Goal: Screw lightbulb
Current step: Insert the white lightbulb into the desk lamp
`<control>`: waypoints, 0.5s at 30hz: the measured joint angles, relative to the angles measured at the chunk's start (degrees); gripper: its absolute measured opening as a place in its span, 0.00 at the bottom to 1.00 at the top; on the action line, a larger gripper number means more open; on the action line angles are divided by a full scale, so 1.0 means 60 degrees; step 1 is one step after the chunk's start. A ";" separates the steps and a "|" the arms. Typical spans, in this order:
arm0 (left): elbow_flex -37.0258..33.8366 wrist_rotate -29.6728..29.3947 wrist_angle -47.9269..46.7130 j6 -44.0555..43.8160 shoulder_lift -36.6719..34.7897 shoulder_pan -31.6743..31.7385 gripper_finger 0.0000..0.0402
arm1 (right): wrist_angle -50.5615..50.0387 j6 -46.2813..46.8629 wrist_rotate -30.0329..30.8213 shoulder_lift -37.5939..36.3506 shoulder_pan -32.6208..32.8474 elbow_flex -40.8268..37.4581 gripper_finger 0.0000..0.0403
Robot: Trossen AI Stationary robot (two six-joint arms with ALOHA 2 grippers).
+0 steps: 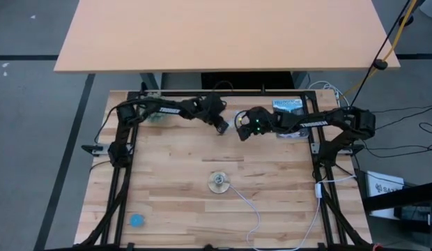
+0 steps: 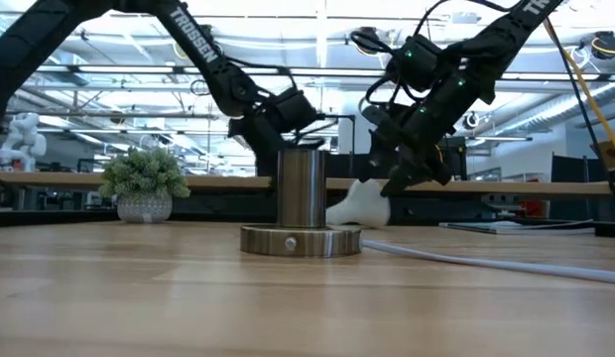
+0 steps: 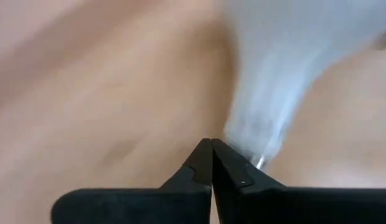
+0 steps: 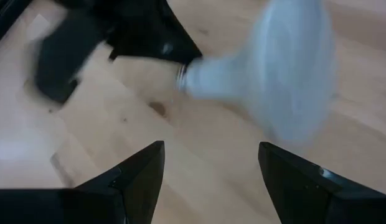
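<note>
Lightbulb (image 4: 268, 68) lies on its side on the table (image 1: 174, 188), at the far middle, between our two grippers. In the right wrist view its white dome is nearer the camera, w/ the narrow screw base pointing away toward the left gripper (image 4: 162, 43). From the low view it shows as a white shape (image 2: 359, 205) resting on the wood behind the socket (image 2: 300, 203).

Left gripper (image 3: 211, 163) is down by the bulb's base. In our left wrist view its fingers are pressed together, tips touching, w/ nothing between them; the bulb's neck (image 3: 268, 118) sits just beside the tips. We can't tell if the tips actually touch the base.

Right gripper (image 4: 211, 180) hovers near the bulb's dome side, fingers spread wide apart and empty, bulb ahead of them, not between them. In the high view this gripper (image 1: 242, 131) is just right of the left one (image 1: 221, 126), both near the table's far edge.

Socket (image 1: 217, 183) stands upright mid-table, well apart from the bulb, w/ a white cord (image 1: 252, 209) trailing toward the near edge. Small blue disc (image 1: 136, 220) lies at the near left corner.
</note>
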 joint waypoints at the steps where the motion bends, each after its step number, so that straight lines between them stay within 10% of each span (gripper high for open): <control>1: 0.0003 0.0326 0.0245 0.0108 -0.0003 -0.0138 0.00 | -0.0014 0.0080 -0.0158 0.0000 -0.0028 0.0000 0.62; 15: 0.0005 -0.0225 0.0302 0.0447 -0.0007 -0.0460 0.00 | -0.1040 0.0142 -0.0200 0.0000 0.0051 0.0000 0.62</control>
